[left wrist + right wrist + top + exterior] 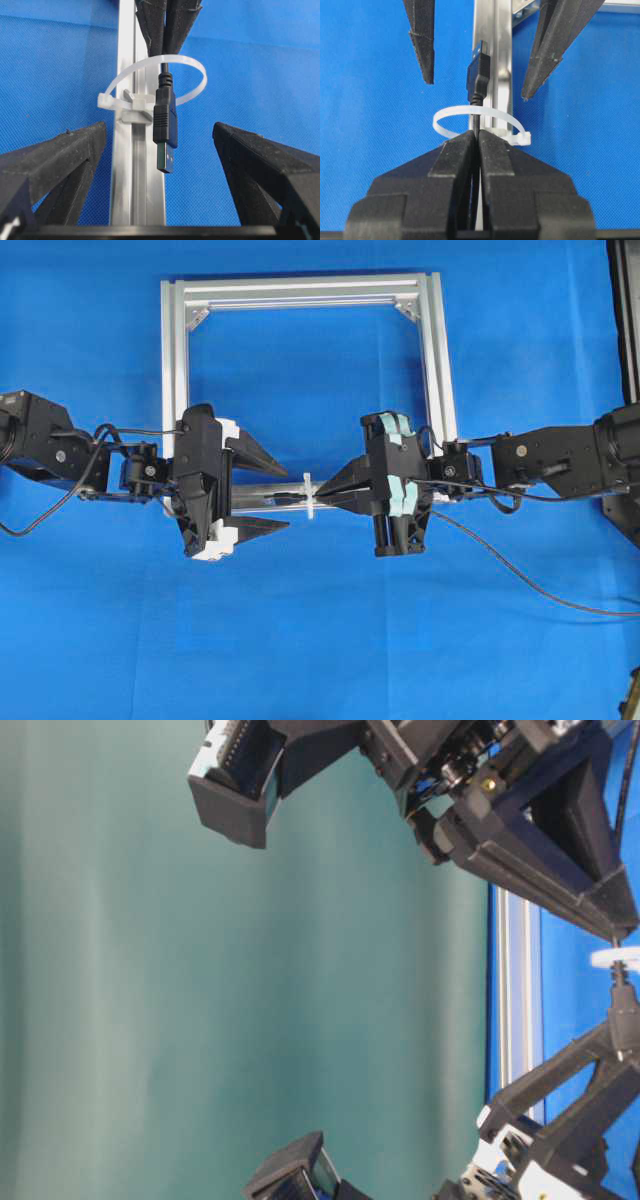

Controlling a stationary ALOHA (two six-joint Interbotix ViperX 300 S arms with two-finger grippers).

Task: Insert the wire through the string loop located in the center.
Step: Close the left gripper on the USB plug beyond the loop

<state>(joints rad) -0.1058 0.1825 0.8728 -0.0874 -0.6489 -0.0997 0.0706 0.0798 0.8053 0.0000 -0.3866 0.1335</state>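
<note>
1. From above, the wire (520, 575) is hard to see near the white loop (308, 495); the claws cover it there.
2. In the side picture both arms are cut off at the edges, and only a bit of the loop shows.
3. The plug (165, 127) on the wire has gone through the loop (165, 80) and sticks out past it, above the silver bar (137, 165).
4. The right claw (477, 137) is closed, pinching the wire just behind the loop.
5. The left claw (160, 150) is wide open. Its fingers (65, 160) sit on each side of the plug and do not touch it.
</note>
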